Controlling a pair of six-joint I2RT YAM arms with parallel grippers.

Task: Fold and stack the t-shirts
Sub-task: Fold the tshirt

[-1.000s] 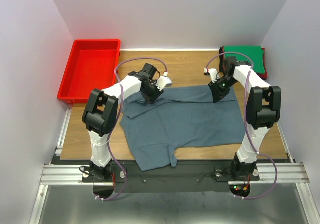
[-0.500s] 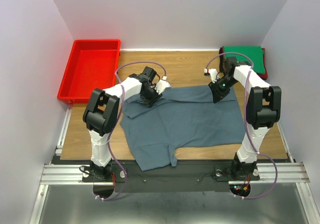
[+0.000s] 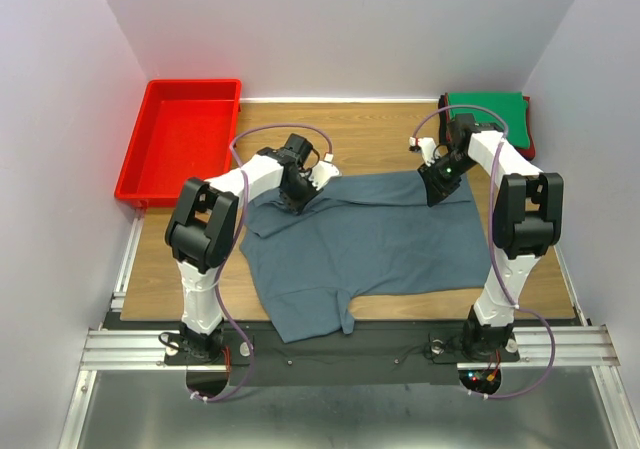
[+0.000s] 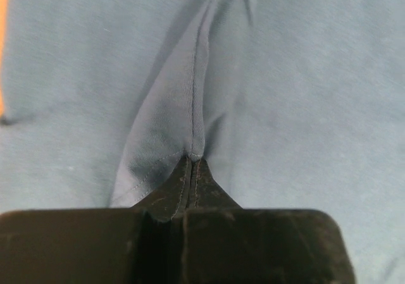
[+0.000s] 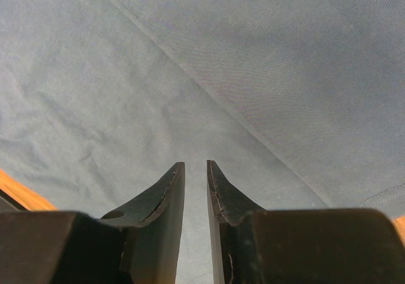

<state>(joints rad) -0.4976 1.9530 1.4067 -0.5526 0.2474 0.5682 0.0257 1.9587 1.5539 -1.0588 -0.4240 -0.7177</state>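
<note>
1. Slate blue-grey t-shirt (image 3: 385,239) is seen spread over the centre of the bench (image 3: 370,134), between the two arms. One flap is laid toward the near edge, in front of the L arm.
2. L hand (image 4: 192,162) is closed tight. A raised ridge of the blue-grey cloth is pinched right at the fingertips, at the shirt's far-left edge.
3. R hand (image 5: 193,165) is set at the shirt's far-right corner. Its fingers are held a narrow gap apart and cloth colour is seen through the gap. No cloth is nipped.
4. Green t-shirt (image 3: 488,109) is found folded at the far-right corner of the bench, w/ a red layer (image 3: 528,147) showing under its R edge.
5. Red tray (image 3: 133,164) is parked at the far-left corner, apart from the blue-grey shirt.
</note>
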